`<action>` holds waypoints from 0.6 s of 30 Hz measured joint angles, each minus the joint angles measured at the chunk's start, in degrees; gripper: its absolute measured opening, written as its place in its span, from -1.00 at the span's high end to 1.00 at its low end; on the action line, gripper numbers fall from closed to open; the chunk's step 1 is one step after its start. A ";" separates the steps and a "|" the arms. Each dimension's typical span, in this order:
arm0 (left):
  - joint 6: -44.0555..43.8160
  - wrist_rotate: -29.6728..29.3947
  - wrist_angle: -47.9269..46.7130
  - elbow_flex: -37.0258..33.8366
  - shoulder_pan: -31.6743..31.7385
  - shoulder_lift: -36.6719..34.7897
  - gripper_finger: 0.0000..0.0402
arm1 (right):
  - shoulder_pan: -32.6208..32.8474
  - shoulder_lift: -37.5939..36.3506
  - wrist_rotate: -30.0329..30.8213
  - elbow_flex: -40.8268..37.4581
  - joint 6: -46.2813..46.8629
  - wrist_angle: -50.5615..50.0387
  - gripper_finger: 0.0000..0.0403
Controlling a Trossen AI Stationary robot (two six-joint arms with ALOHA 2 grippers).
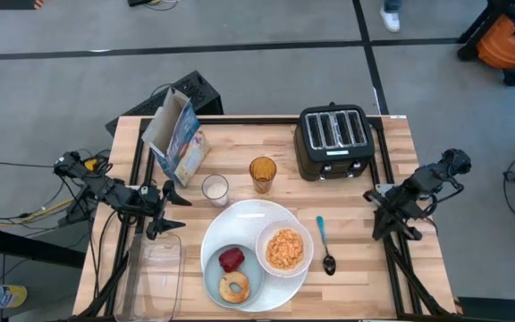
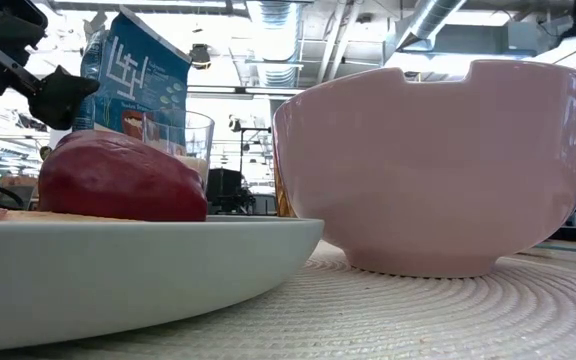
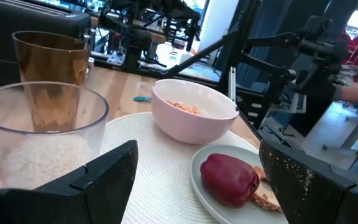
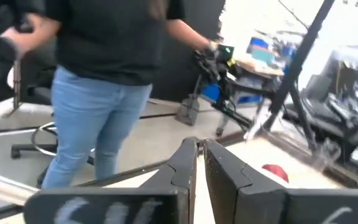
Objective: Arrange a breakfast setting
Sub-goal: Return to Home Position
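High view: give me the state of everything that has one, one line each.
blue cereal box: upright, top open
black toaster: slots empty
clear glass: partly filled, white
amber glass: looks empty
white bowl: holds orange flakes
small blue plate: holds apple and bagel
plastic tub: empty
left gripper: open
right gripper: slightly open

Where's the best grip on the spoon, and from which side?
Probably mid-handle on the blue-handled spoon, from straight above, closing across its narrow width. It lies flat on the table, handle toward the toaster, with clearance from the white bowl.
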 joint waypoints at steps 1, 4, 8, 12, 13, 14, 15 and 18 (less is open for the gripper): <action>-0.02 0.00 0.00 0.00 0.00 0.00 -0.61 | 0.00 0.00 0.77 0.00 1.56 -0.64 0.72; -0.05 0.01 0.00 0.00 0.00 0.00 -0.61 | 0.00 0.00 3.61 -0.09 9.72 -4.90 0.72; -0.09 0.02 -0.01 0.00 0.00 0.00 -0.61 | 0.00 -0.04 9.36 -3.41 17.44 -3.24 0.72; -0.09 0.04 -0.01 0.00 0.00 0.00 -0.61 | 0.00 -0.05 12.52 -6.49 21.88 -0.44 0.72; -0.09 0.02 -0.02 0.00 0.00 0.00 -0.61 | 0.00 -0.07 13.62 -7.21 22.44 -0.27 0.72; -0.09 0.03 -0.01 0.00 0.00 0.00 -0.61 | 0.00 -0.06 14.59 -7.77 22.87 -0.25 0.72; -0.09 0.04 -0.02 0.00 0.00 0.00 -0.61 | 0.00 -0.04 15.60 -8.15 23.52 -0.24 0.72; -0.09 0.04 -0.02 0.00 0.00 0.00 -0.61 | 0.00 -0.07 17.74 -9.17 23.90 0.25 0.72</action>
